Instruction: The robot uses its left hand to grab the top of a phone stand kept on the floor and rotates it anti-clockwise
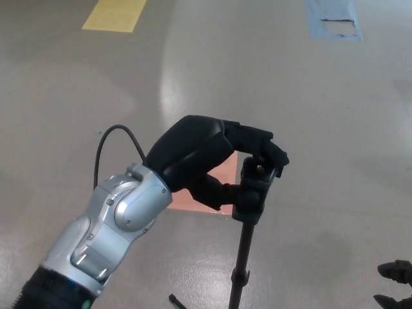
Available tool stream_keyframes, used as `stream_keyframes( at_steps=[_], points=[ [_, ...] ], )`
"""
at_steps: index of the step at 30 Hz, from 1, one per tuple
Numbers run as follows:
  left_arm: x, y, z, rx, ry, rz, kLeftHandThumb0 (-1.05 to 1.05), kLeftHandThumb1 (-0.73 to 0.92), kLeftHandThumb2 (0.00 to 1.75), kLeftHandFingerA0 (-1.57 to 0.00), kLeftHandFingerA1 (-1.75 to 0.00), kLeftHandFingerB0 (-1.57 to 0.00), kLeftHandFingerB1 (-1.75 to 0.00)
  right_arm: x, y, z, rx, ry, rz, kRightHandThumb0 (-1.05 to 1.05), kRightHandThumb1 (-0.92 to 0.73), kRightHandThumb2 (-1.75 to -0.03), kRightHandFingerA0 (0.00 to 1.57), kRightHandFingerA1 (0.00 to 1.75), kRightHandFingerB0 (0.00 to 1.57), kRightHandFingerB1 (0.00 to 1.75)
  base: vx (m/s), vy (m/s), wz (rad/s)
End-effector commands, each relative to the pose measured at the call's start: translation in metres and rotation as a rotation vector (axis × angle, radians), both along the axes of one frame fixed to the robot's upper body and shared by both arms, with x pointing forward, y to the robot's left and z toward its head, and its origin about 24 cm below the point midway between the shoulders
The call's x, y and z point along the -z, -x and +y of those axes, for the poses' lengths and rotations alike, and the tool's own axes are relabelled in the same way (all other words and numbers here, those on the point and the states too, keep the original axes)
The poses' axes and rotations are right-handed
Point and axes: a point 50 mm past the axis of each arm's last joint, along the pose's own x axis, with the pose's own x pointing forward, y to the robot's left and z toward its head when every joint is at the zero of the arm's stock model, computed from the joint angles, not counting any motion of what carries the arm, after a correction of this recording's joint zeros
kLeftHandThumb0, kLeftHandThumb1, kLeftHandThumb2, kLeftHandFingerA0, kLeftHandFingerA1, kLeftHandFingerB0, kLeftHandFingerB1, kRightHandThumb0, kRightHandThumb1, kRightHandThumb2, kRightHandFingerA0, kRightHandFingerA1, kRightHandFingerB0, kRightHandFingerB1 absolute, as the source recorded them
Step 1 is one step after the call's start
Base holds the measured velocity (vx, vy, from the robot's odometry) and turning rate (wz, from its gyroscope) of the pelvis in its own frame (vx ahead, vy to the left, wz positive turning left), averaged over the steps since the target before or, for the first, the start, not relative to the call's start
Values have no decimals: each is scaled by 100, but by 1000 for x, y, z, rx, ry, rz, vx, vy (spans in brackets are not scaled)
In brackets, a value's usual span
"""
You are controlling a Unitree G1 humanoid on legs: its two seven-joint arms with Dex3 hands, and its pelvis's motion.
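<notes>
A black phone stand rises from the floor on a thin pole, its clamp head near the middle of the head view. My left hand comes in from the lower left on a silver forearm. Its fingers curl over the top of the clamp head and its thumb presses the stand's neck from the left, so the hand is shut on the stand's top. Black fingertips of my right hand show at the bottom right edge, far from the stand; their state is unclear.
A pink square patch lies on the grey floor behind the hand. A yellow marking sits at the top left and a blue taped patch at the top right. One stand foot shows at the bottom edge.
</notes>
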Motion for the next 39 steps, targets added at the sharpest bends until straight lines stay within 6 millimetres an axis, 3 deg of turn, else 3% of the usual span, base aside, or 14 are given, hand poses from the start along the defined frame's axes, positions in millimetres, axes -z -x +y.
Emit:
stream_keyframes(
  at_steps=[1, 5, 9, 16, 21, 39],
  points=[
    [-4, -2, 1, 4, 23, -28, -16, 74, 63, -104, -69, -86, -51, -7, -5, -5, 9, 22, -17, -48, -68, -81, 36, 48, 7, 30, 0, 0, 0],
    [-5, -5, 2, 11, 41, 6, -16, 75, 63, -104, -65, -85, -51, -8, -7, -5, 17, 15, -21, -47, -68, -80, 39, 49, 7, 30, 0, 0, 0],
    [-6, -7, 1, 35, 195, 201, -13, 77, 63, -98, -55, -82, -52, -11, -10, -4, 18, 7, -28, -46, -68, -80, 40, 49, 6, 30, 0, 0, 0],
    [-10, -13, 1, 64, 503, 547, -18, 76, 64, -110, -62, -87, -54, -14, -14, -3, 10, 14, -30, -46, -68, -80, 38, 49, 6, 30, 0, 0, 0],
    [-12, -17, 1, 62, 627, 683, -21, 72, 63, -114, -61, -89, -55, -14, -15, -2, 16, 15, -29, -45, -69, -79, 39, 48, 7, 29, 0, 0, 0],
    [-11, -17, 2, 53, 694, 804, -20, 73, 64, -114, -64, -86, -56, -16, -17, -2, 5, 21, -26, -46, -69, -80, 40, 48, 7, 31, 0, 0, 0]
  ],
)
